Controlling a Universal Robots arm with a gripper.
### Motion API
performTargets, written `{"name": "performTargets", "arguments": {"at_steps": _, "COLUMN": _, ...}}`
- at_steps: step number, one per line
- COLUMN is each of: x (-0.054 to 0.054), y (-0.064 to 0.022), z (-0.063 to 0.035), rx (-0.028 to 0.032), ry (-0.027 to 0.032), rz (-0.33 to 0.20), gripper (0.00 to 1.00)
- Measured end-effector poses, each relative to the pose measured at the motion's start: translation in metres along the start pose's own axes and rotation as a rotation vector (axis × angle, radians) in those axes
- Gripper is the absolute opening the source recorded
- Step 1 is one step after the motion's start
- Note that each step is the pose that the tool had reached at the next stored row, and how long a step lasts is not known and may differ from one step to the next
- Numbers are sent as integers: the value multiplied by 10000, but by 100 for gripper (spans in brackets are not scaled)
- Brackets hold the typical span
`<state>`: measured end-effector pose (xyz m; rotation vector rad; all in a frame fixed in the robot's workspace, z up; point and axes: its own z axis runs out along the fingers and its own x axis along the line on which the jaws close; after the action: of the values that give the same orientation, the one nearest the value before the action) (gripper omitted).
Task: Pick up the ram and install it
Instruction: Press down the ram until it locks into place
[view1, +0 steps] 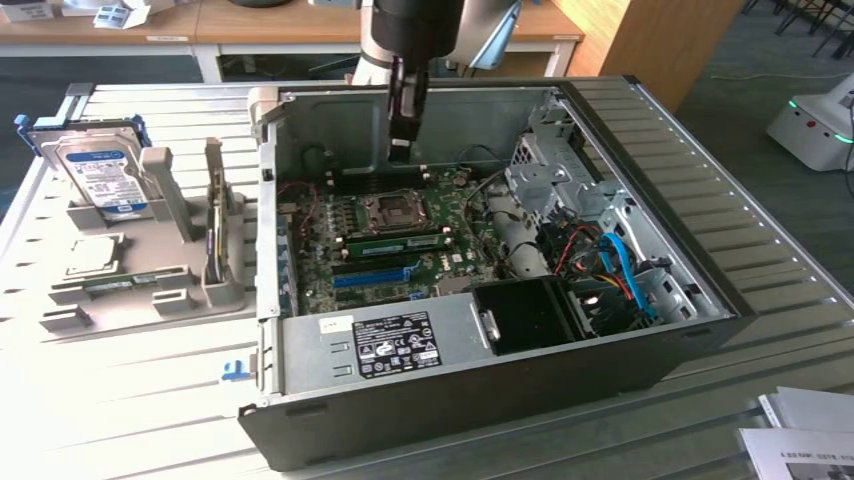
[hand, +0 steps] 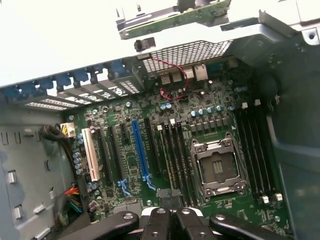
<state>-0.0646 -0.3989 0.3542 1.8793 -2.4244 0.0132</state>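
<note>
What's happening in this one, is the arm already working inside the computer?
Yes. The gripper hangs inside the open computer case, jaws shut, just above the motherboard near the empty processor socket. It holds nothing. A green ram stick lies along the slots beside the socket.

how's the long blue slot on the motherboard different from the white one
The blue slot is blue and the longer of the two; the white slot is white and shorter. The blue slot lies nearer the processor socket, while the white slot sits further from it, with dark slots between them. Both run parallel on the green motherboard and look empty.
</note>
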Motion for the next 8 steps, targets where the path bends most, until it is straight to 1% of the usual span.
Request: {"name": "performTargets", "arguments": {"at_steps": 8, "x": 0, "y": 0, "z": 0, "rx": -47, "ry": -28, "rz": 725, "gripper": 10}}
